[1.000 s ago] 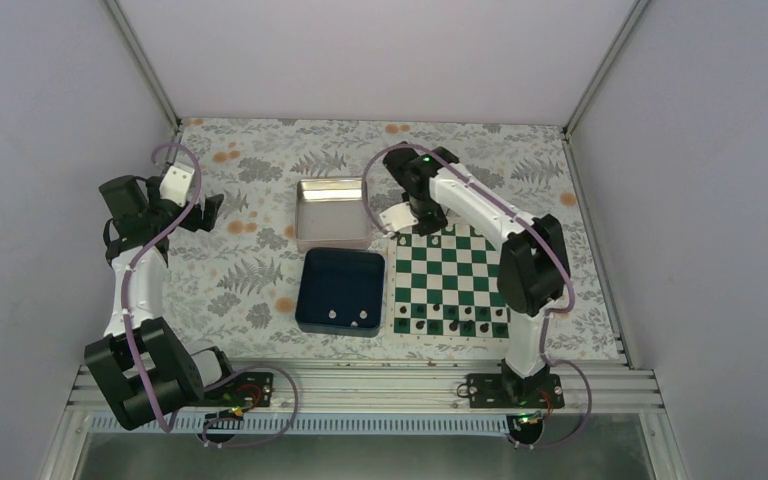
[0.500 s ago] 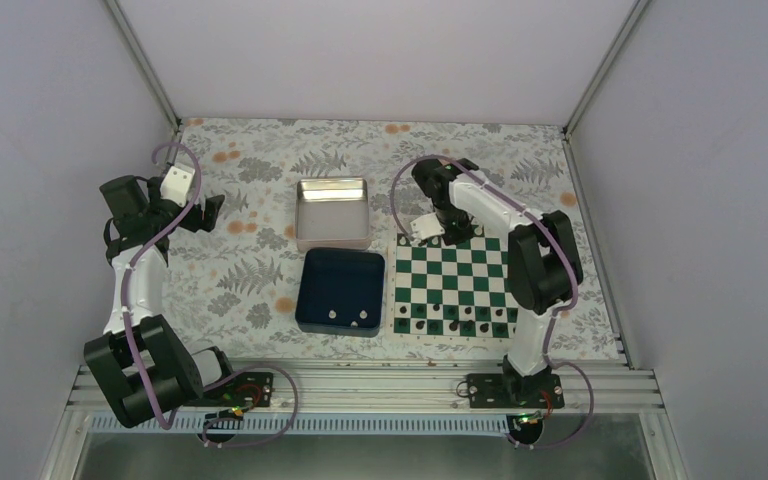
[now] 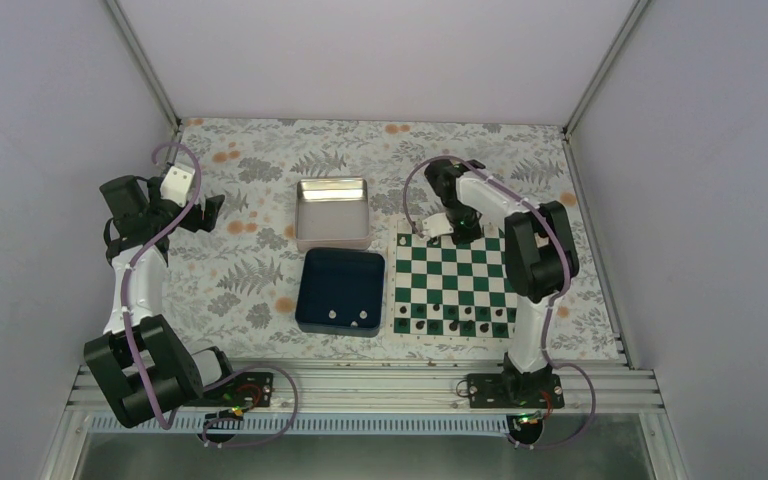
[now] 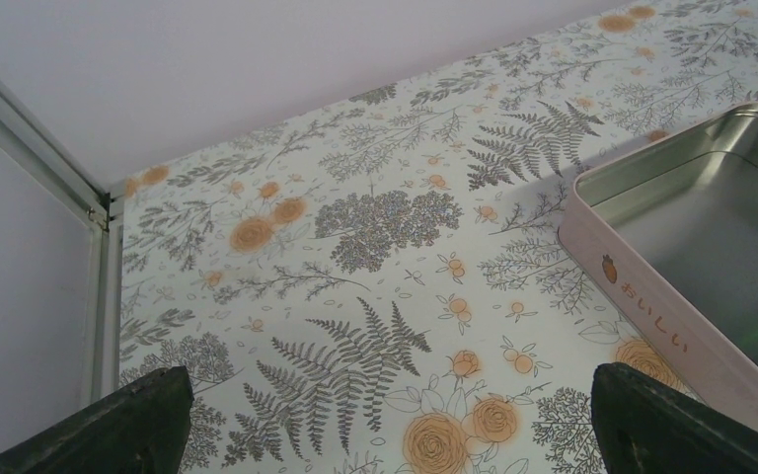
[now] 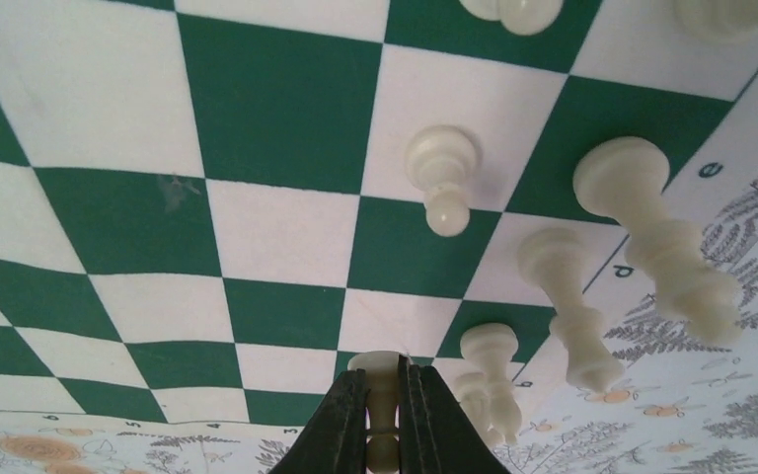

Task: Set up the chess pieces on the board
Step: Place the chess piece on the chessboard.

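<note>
Light even, diffuse, from above; shadows soft. Top view sharp, evenly lit. Faint green glint in tin (image 4: 755, 331). Right wrist close-up crisp, chess pieces (image 5: 441, 163) stretched toward edges

The right pincer (image 5: 382, 390) hides most of its white piece (image 5: 380, 363); other pieces (image 5: 513, 12) are cropped above.

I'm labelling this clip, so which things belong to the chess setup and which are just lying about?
Job: board; white chess pieces; right gripper shut on a white piece; blue tray holding a few pieces.
Lying about: metal tin; floral table cover; open left gripper.
</note>
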Controlling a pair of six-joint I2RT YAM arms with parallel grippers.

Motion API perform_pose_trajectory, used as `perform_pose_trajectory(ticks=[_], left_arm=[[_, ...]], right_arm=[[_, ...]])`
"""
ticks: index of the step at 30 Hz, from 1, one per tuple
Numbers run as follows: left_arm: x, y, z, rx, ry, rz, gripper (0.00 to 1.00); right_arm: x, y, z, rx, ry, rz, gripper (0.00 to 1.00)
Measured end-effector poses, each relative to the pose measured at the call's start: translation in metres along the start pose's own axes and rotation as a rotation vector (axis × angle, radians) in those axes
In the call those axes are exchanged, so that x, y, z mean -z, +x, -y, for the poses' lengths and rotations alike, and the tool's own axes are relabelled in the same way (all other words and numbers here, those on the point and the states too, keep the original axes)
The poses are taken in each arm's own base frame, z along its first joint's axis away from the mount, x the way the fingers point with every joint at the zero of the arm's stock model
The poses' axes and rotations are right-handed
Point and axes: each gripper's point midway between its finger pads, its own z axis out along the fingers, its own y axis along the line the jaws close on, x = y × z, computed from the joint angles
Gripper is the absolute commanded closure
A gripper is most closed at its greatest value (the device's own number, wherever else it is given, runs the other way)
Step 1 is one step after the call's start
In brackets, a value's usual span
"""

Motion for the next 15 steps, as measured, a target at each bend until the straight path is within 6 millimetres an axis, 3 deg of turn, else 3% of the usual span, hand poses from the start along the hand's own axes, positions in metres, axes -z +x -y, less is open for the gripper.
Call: perform_pose_trajectory(ticks=[15], left_arm=[[0.000,0.001,0.000,0.001,0.000,-0.002,0.00]], right_arm=[[-0.017,-0.004,0.004,-0.009,-0.012,0.007,0.93]])
